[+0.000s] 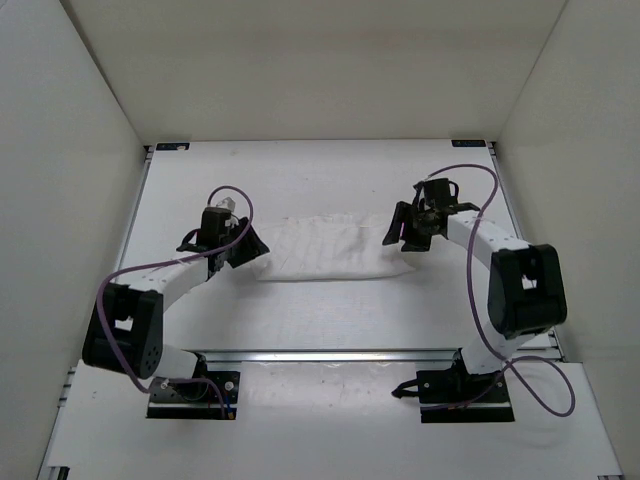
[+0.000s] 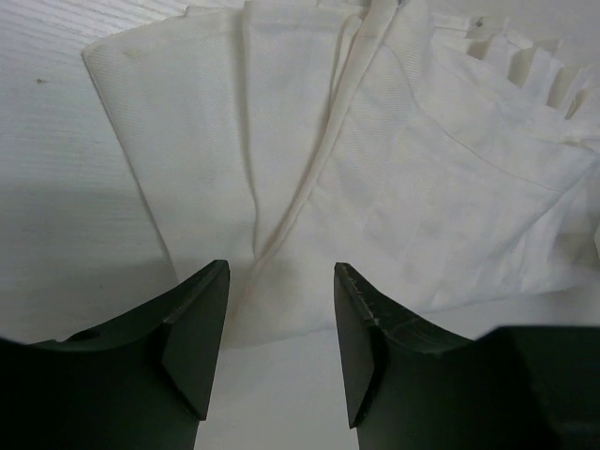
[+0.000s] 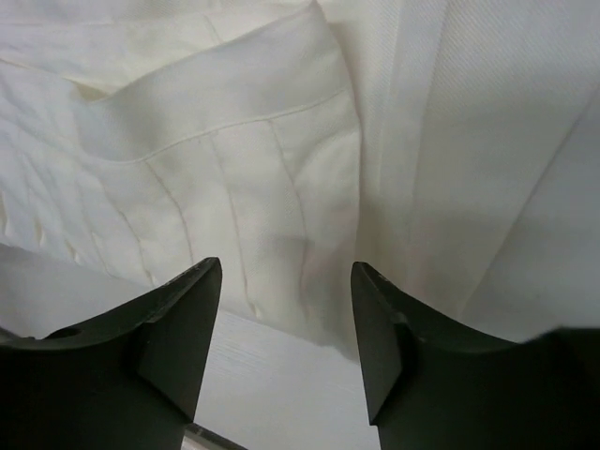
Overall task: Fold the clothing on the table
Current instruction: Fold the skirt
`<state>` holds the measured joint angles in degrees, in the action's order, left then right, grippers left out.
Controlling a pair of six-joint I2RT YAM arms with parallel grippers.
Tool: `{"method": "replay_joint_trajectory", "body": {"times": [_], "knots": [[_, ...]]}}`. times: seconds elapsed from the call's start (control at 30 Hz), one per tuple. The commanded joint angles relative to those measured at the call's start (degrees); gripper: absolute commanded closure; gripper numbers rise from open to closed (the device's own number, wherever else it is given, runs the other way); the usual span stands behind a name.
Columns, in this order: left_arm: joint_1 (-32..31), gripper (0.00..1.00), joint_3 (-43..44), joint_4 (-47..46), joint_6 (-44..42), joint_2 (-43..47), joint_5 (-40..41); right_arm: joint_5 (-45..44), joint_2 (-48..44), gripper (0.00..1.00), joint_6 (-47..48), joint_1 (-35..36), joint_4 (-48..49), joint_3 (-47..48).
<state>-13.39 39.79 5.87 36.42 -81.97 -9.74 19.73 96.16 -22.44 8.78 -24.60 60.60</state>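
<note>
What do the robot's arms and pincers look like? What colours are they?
The left arm and right arm are white tubes with chunky black joints. A thin purple cable loops along each, and each stands on a black plate. The left pincer and right pincer each have two dark, smooth fingers that narrow towards the tip.

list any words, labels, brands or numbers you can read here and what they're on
None readable. The thin white pleated fabric garment shows no print or tag in any view, the flat white tabletop bears no text, and the black arm base plates are too small to tell.
</note>
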Motion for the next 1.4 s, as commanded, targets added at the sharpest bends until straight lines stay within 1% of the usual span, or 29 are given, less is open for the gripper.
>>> {"method": "replay_joint_trajectory", "body": {"times": [0.0, 0.13, 0.2, 0.23, 0.3, 0.37, 0.5, 0.63, 0.73, 0.77, 0.8, 0.87, 0.9, 0.93, 0.97, 1.0, 1.03, 1.07, 1.1, 1.13, 1.17, 1.27, 1.3, 1.37], "knots": [[-0.23, 0.40, 0.03, 4.31, -1.70, 5.94, 1.38, -8.12, -8.86, 0.44, -0.32, -0.07, -0.72, -2.40], [-1.37, 0.38, -2.70, 6.43, -2.15, 8.76, 1.83, -10.49, -15.99, 0.39, -3.31, -2.18, -1.59, -8.90], [-1.99, 0.37, -5.41, 5.92, -1.62, 9.64, 2.09, -9.89, -17.58, 0.34, -4.19, -2.97, -1.60, -12.34], [-2.25, 0.37, -6.47, 5.04, -1.45, 9.64, 2.09, -8.66, -18.89, 0.32, -5.15, -3.58, -0.11, -14.17], [-2.26, 0.37, -7.97, 4.51, -1.09, 9.99, 2.00, -1.40, -20.22, 0.28, -7.43, -5.25, 3.50, -18.31], [-2.43, 0.37, -9.20, 3.54, -1.09, 9.03, 2.26, 3.01, -20.22, 0.26, -9.11, -7.36, 9.37, -21.91], [-2.26, 0.37, -10.52, 2.57, -0.92, 7.71, 2.00, 2.43, -17.60, 0.25, -10.87, -6.23, 12.55, -23.07], [-2.60, 0.36, -11.75, 0.20, 0.31, 7.18, 3.75, 5.49, -14.52, 0.25, -13.94, -8.32, 20.27, -27.01], [-2.61, 0.36, -12.46, -0.42, 0.49, 6.04, 4.29, 7.08, -13.19, 0.32, -16.05, -8.69, 23.71, -29.39], [-2.61, 0.36, -12.20, -0.94, 0.66, 5.43, 4.29, 6.91, -12.84, 0.40, -15.97, -8.69, 24.16, -29.66], [-2.70, 0.36, -11.93, -1.47, 0.58, 4.55, 3.85, 6.30, -12.40, 0.56, -16.76, -10.25, 24.33, -30.01], [-2.78, 0.35, -11.93, -1.82, 0.75, 3.76, 3.93, 5.77, -11.88, 0.71, -17.02, -10.62, 25.83, -30.45], [-3.13, 0.36, -11.93, -2.35, 0.67, 3.40, 4.02, 5.85, -11.79, 0.81, -17.29, -10.88, 26.35, -30.45], [-3.22, 0.37, -11.76, -2.44, 0.84, 2.88, 3.68, 5.59, -11.61, 0.87, -17.29, -11.15, 26.44, -30.54], [-3.40, 0.40, -11.75, -2.61, 0.84, 2.18, 3.85, 5.15, -11.26, 1.00, -17.64, -10.97, 26.18, -30.19], [-3.49, 0.46, -11.32, -2.96, 0.67, 1.56, 3.50, 4.80, -11.78, 1.00, -17.29, -11.41, 25.40, -29.93], [-3.31, 0.59, -11.14, -2.62, 0.40, 1.38, 3.58, 3.93, -12.05, 1.00, -17.03, -11.33, 24.87, -29.58], [-3.75, 0.66, -11.31, -2.79, 0.31, 0.94, 3.58, 2.87, -12.22, 1.00, -17.11, -11.15, 24.78, -29.22], [-3.75, 0.80, -11.23, -3.40, 0.31, 1.03, 3.50, 2.25, -12.92, 1.00, -16.68, -11.24, 23.47, -29.05], [-3.58, 0.92, -10.97, -3.76, 0.31, 0.51, 3.15, 1.12, -13.36, 1.00, -16.41, -11.32, 22.24, -28.52], [-3.84, 1.00, -11.14, -4.28, 0.31, 0.50, 2.28, 0.06, -14.41, 1.00, -15.80, -11.06, 21.27, -28.26], [-4.80, 1.00, -10.88, -4.90, 0.66, 0.06, 1.92, -2.57, -16.78, 1.00, -13.87, -12.46, 16.96, -25.46], [-5.15, 1.00, -10.70, -7.16, 1.10, -0.37, 1.13, -3.98, -17.49, 1.00, -13.08, -12.64, 14.87, -24.75], [-6.47, 1.00, -10.70, -8.76, 2.06, -1.16, 0.26, -5.65, -18.63, 1.00, -9.93, -12.47, 10.65, -20.37]]}}
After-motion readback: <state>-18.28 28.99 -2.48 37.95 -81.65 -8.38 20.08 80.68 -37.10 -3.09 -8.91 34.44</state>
